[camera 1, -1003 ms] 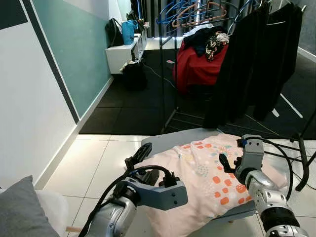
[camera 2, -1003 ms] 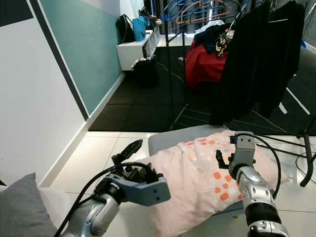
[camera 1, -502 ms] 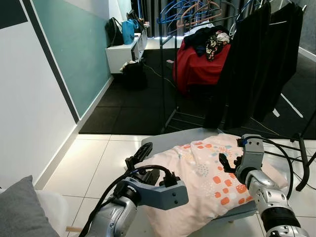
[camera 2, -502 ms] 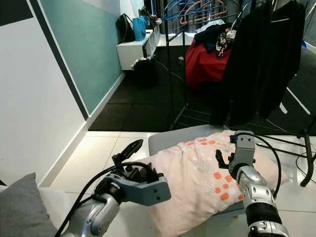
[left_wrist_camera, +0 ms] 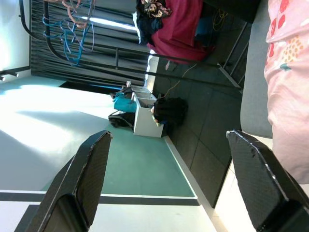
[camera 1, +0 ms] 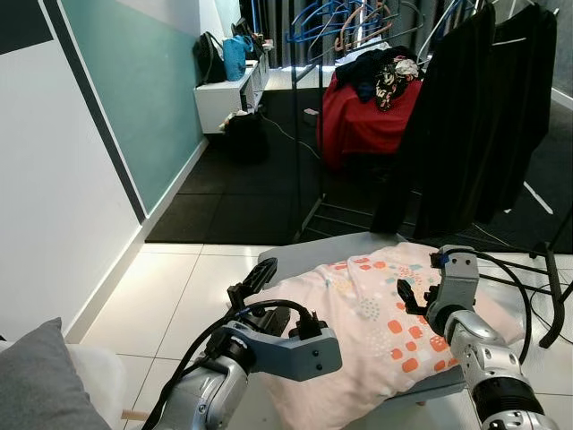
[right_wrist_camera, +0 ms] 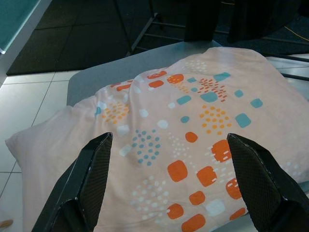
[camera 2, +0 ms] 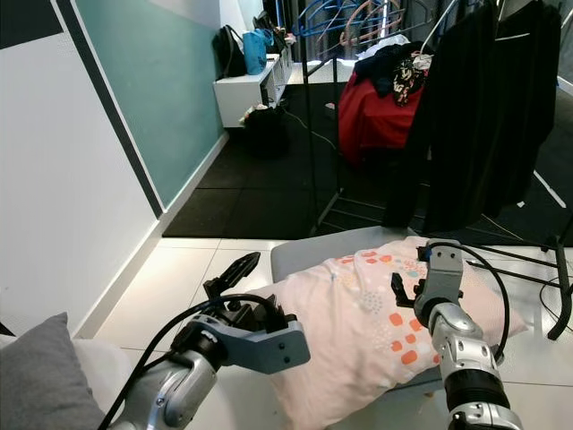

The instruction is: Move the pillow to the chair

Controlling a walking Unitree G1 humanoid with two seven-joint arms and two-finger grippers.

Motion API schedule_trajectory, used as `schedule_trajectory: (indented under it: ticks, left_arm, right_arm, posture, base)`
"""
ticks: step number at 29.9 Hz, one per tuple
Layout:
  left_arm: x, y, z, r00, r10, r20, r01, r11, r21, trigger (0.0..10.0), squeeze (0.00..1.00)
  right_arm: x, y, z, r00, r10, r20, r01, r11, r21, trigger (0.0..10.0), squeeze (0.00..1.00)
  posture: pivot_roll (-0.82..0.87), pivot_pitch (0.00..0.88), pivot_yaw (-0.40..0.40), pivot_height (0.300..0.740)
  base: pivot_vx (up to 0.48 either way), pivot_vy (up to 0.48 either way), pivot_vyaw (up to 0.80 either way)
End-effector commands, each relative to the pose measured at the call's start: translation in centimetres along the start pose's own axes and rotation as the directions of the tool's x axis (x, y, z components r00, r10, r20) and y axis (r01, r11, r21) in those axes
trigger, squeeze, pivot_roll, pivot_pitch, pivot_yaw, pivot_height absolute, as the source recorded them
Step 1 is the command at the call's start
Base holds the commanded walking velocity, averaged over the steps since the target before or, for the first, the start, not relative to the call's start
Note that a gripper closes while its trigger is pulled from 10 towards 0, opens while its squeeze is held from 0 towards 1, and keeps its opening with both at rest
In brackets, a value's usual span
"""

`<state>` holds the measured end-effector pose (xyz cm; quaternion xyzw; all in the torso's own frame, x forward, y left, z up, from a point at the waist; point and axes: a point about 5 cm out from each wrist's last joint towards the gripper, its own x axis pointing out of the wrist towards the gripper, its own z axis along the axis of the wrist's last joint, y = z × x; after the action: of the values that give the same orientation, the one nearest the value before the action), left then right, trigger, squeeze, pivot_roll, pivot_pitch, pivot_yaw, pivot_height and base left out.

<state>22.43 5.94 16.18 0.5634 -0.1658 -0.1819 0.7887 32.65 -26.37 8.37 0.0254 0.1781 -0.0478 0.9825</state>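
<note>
Your pillow [camera 1: 385,322], pale pink with orange and teal patches, lies on a grey padded bench on the tiled floor, ahead of both arms and not yet lifted. The left end effector [camera 1: 253,285] sits at the pillow's near-left edge with its fingers spread wide and gripping nothing, aimed past the pillow toward the far room in its wrist view. The right end effector [camera 1: 410,297] hovers above the patterned top, also spread. The main risk, as I judge it, is a lopsided grab: soft fabric can bunch, so you may pinch only the cover and have the pillow sag or slide out on one side. The clothes rack [camera 1: 313,134] stands close behind, so a wide swing could snag the hanging black garments [camera 1: 448,116]. No brand, label or writing is readable anywhere.
</note>
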Motion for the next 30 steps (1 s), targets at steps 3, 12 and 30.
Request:
schedule_trajectory:
  ticks: [3, 12, 30]
  left_arm:
    - [-0.15, 0.18, -0.47, 1.0, -0.007, -0.013, 0.008, 1.0, 0.014, 10.0, 0.0]
    - [-0.12, 0.25, -0.41, 1.0, -0.007, -0.01, 0.007, 1.0, 0.014, 10.0, 0.0]
    - [-0.04, 0.44, -0.44, 1.0, -0.008, -0.007, 0.008, 1.0, 0.008, 10.0, 0.0]
  right_arm:
    - [0.06, 0.66, -0.25, 1.0, 0.017, -0.005, -0.017, 1.0, 0.023, 10.0, 0.0]
    - [0.03, 0.59, -0.24, 1.0, 0.015, -0.004, -0.015, 0.999, 0.029, 10.0, 0.0]
    - [0.08, 0.73, -0.18, 1.0, 0.017, -0.003, -0.017, 0.999, 0.033, 10.0, 0.0]
  posture:
    - [-0.22, 0.03, 0.066, 0.7]
    - [-0.22, 0.035, 0.063, 0.7]
    - [-0.21, 0.045, 0.055, 0.7]
  base:
    - [0.0, 0.0, 0.0]
    - [0.0, 0.0, 0.0]
    - [0.0, 0.0, 0.0]
